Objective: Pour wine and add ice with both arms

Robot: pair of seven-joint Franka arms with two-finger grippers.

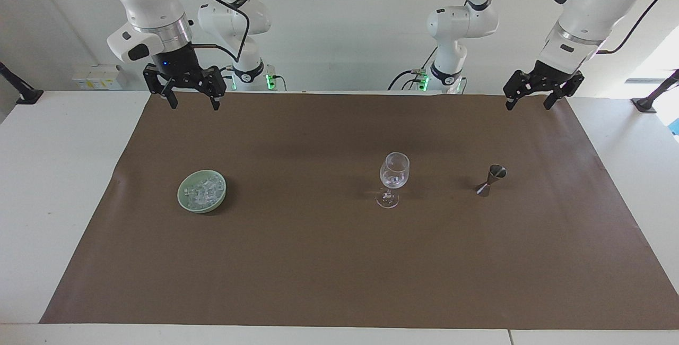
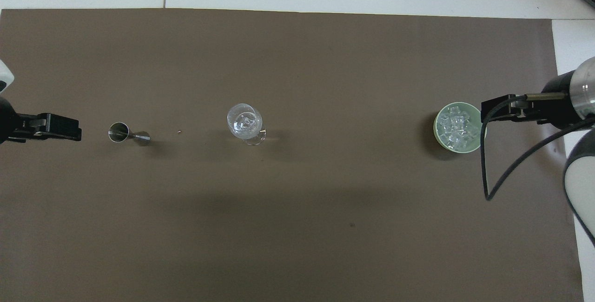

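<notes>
A clear wine glass (image 1: 394, 178) (image 2: 245, 121) stands upright mid-mat. A small metal jigger (image 1: 492, 179) (image 2: 128, 134) stands beside it, toward the left arm's end. Toward the right arm's end sits a pale green bowl (image 1: 181, 195) (image 2: 436, 128) heaped with ice (image 1: 203, 189) (image 2: 458, 128). No wine can be made out in either vessel. My right gripper (image 1: 193, 104) (image 2: 488, 110) hangs open in the air over the mat at the right arm's end, holding nothing. My left gripper (image 1: 529, 103) (image 2: 74, 131) hangs open and holding nothing over the mat at the left arm's end.
A brown mat (image 1: 318, 260) covers most of the white table (image 1: 58, 175). A tiny crumb (image 2: 179, 131) lies between jigger and glass. The right arm's black cable (image 2: 485, 172) loops down beside the bowl.
</notes>
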